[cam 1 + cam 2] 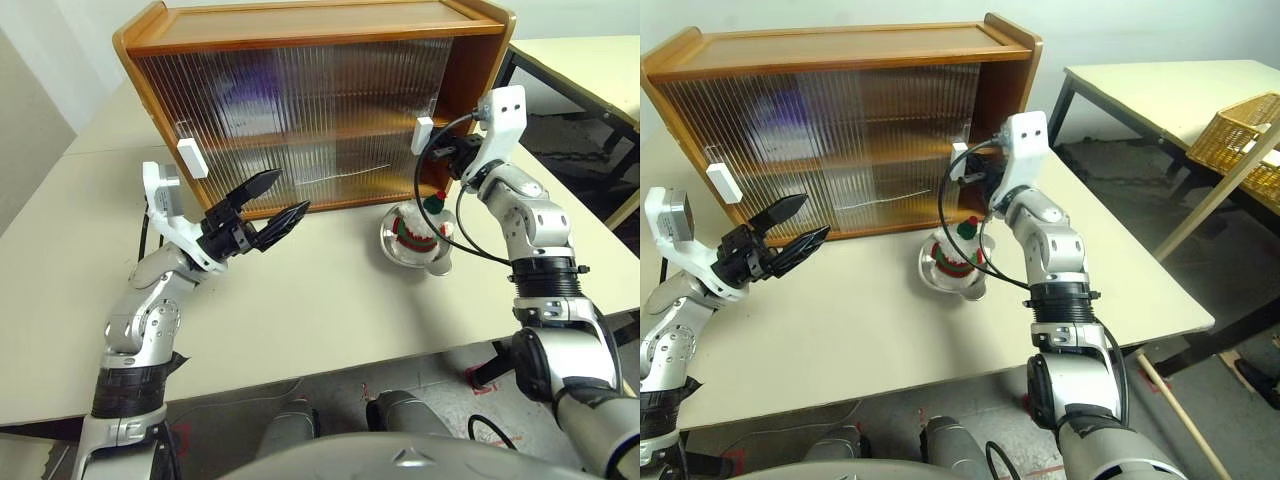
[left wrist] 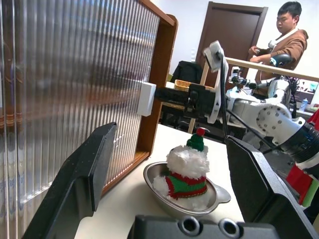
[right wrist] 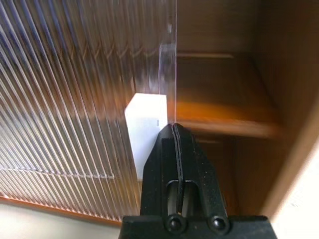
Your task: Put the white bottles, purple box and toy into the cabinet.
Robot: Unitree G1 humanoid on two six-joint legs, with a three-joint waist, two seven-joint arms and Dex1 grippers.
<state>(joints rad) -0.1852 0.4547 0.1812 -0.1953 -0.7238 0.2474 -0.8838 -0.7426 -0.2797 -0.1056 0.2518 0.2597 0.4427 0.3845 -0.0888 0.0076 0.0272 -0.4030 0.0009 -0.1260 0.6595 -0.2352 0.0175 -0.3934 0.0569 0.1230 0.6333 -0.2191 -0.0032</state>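
The cabinet [image 1: 300, 25] stands on the table, both ribbed doors across its front. My right gripper [image 3: 174, 130] is shut, its tip at the white handle [image 1: 421, 135] on the right door's edge. Right of that edge, a gap shows the inner shelf [image 3: 224, 119]. The toy [image 1: 415, 228] sits upright in a steel bowl [image 2: 219, 194] just in front of the cabinet's right end, below the right gripper. My left gripper [image 1: 290, 192] hangs open and holds nothing, in front of the left door's lower part. The white bottles and purple box are hidden; a purplish blur shows through the left door.
The left door's white handle [image 1: 192, 157] is near the left gripper. A second table [image 1: 580, 60] with a wicker basket [image 1: 1240, 130] stands to the right, across a gap. A person [image 2: 284, 35] stands beyond the right arm. The table's front edge runs close below both arms.
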